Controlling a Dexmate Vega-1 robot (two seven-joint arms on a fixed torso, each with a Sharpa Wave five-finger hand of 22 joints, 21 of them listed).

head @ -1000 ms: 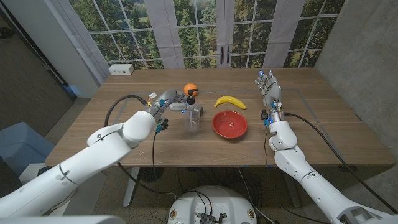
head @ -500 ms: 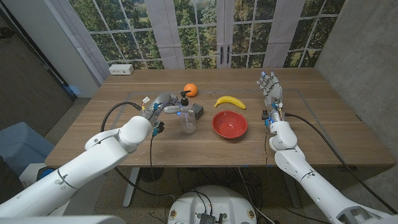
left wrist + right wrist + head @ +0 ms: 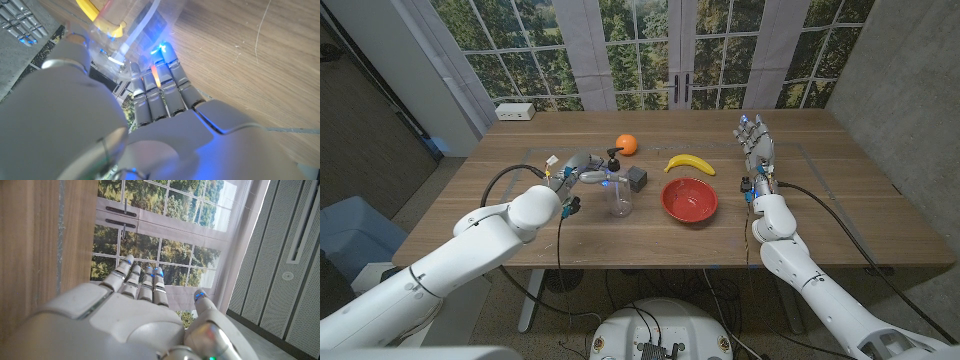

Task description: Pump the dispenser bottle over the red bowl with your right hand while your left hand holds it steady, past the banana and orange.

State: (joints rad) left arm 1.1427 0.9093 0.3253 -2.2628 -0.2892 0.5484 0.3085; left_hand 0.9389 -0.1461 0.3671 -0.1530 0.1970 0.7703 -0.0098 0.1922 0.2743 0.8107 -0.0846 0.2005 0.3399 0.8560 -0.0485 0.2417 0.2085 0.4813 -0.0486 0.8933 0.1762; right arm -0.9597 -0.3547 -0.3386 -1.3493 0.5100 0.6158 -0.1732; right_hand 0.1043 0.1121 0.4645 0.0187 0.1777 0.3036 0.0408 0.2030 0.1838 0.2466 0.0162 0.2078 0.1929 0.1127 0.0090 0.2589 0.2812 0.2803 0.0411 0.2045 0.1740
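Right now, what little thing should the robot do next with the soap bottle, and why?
Probably carry the dispenser bottle a little toward the red bowl. The left robot hand already grips the bottle, but it stands beside the bowl, not over it. The right robot hand waits open, far from the pump, so pumping looks too early.

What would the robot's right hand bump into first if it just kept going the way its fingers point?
Probably nothing on the table. The right hand stands with fingers aimed at the far table edge, well right of the banana and red bowl. Beyond lie only the windows, though depth is hard to judge.
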